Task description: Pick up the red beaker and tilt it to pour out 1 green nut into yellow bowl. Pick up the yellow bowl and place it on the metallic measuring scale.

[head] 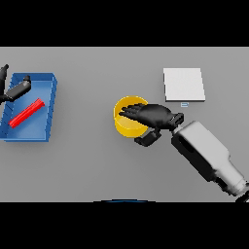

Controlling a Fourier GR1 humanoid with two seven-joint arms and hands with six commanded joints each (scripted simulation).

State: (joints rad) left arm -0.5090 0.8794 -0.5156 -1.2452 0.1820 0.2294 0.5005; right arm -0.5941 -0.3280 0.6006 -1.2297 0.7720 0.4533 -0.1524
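The yellow bowl [127, 121] stands upright near the table's middle. My right hand [154, 115] reaches over it from the right, its straight fingers lying across the bowl's opening and its thumb [147, 139] low beside the bowl's near right wall. What is inside the bowl is hidden. The red beaker [26, 113] lies on its side in a blue tray [46, 104] at the far left. My left hand [15, 89] hovers over the tray's far left corner with straight fingers, apart from the beaker. The metallic scale [183, 84], a pale square plate, sits at the back right.
The blue tray's walls rise around the beaker. My right forearm [206, 153] crosses the table's near right part. A small display tab [185, 104] marks the scale's near edge.
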